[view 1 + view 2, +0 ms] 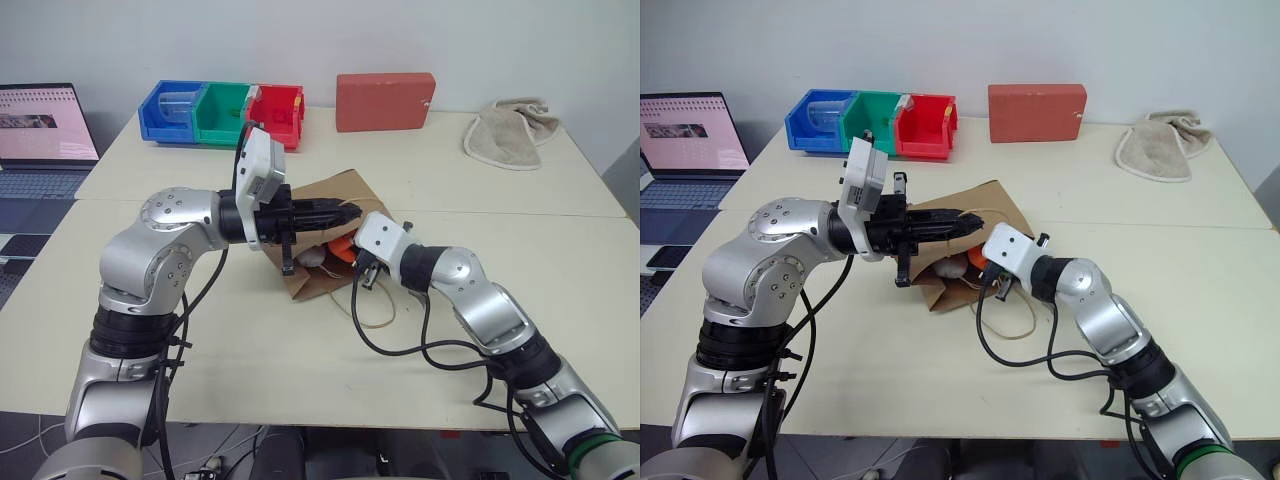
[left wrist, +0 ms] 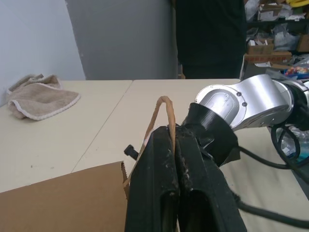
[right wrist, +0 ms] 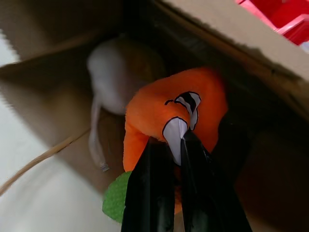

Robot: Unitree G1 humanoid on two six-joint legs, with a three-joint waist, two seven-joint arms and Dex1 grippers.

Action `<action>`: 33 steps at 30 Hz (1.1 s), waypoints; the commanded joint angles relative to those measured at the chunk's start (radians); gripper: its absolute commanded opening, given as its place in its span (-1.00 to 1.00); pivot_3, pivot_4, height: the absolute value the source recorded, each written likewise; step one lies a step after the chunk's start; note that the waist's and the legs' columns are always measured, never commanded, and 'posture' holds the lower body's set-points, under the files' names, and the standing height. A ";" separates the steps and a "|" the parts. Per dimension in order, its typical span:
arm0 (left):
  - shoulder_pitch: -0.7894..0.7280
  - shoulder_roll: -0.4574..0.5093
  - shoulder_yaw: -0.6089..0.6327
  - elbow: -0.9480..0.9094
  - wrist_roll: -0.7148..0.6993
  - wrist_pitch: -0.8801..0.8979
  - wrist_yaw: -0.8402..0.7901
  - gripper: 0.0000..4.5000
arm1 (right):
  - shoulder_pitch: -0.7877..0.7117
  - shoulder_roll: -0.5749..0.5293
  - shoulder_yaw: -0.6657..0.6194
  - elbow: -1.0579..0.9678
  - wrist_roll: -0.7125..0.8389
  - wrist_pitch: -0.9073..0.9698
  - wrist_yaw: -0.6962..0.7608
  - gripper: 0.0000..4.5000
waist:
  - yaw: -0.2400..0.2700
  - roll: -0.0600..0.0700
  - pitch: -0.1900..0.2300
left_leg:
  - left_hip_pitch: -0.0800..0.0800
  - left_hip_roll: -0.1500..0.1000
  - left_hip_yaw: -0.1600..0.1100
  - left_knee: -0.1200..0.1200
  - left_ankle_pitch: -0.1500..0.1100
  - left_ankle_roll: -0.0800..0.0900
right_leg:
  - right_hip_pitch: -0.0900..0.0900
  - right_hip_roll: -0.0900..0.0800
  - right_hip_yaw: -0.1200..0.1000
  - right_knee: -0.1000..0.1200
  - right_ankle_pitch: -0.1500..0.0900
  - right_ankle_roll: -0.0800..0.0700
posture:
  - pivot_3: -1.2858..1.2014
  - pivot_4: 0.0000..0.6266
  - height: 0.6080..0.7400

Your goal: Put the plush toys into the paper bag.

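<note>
The left pincer (image 2: 170, 145) is clamped on a loop handle (image 2: 164, 113) of the paper bag (image 1: 325, 205), which lies on the bench (image 1: 250, 350). The right pincer (image 3: 178, 140) grips the orange carrot (image 3: 164, 121) at the bag's mouth, the white egg toy (image 3: 113, 79) just inside.

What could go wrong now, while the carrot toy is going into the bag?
The left gripper holds the paper bag by one thin handle alone; that could slip or tear. The right gripper pinches only a bit of the carrot, so it might drop at the mouth. The white toy already inside may block it.
</note>
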 commanded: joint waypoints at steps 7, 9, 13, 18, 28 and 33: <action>-0.004 0.014 0.020 -0.029 -0.021 0.000 -0.007 -1.00 | -0.013 0.080 -0.002 0.086 -0.093 -0.119 -0.075 -0.33 | -0.002 0.000 0.000 | 0.000 0.000 0.000 0.000 0.000 0.000 | 0.000 0.000 0.000 0.000 0.000 0.000 | 0.03 -0.52 1.00; -0.004 0.014 0.020 -0.024 -0.018 -0.003 -0.007 -1.00 | -0.005 0.085 -0.007 0.081 -0.094 -0.124 -0.072 0.01 | -0.002 0.000 0.000 | 0.000 0.000 0.000 0.000 0.000 0.000 | 0.000 0.000 0.000 0.000 0.000 0.000 | 0.03 -0.52 1.00; -0.007 0.009 0.020 -0.012 -0.012 -0.010 -0.001 -1.00 | 0.003 0.078 -0.016 0.064 -0.092 -0.128 -0.057 0.66 | -0.002 0.000 0.000 | 0.000 0.000 0.000 -0.001 0.000 0.000 | 0.000 0.000 0.000 0.000 0.000 0.000 | 0.03 -0.52 1.00; -0.013 0.002 0.019 0.010 0.002 -0.026 0.006 -1.00 | 0.009 0.058 -0.022 0.038 -0.098 -0.151 -0.045 0.99 | -0.002 0.000 0.000 | 0.000 0.000 0.000 -0.001 0.000 0.000 | 0.000 0.000 0.000 0.000 0.000 0.000 | 0.03 -0.52 1.00; -0.023 -0.023 0.006 0.054 0.044 -0.069 0.019 -1.00 | 0.120 -0.144 -0.116 -0.270 0.123 -0.182 0.258 0.99 | 0.000 0.000 0.000 | 0.000 0.000 0.000 -0.001 0.000 0.000 | 0.000 0.000 0.000 0.000 0.000 0.000 | 0.03 -0.52 1.00; -0.031 -0.036 0.005 0.067 0.055 -0.077 0.020 -1.00 | 0.247 -0.264 -0.265 -0.414 0.343 -0.050 0.378 0.99 | 0.001 0.000 0.000 | 0.000 0.000 0.000 -0.001 0.000 0.000 | 0.001 0.000 0.000 0.000 0.000 0.000 | 0.03 -0.52 1.00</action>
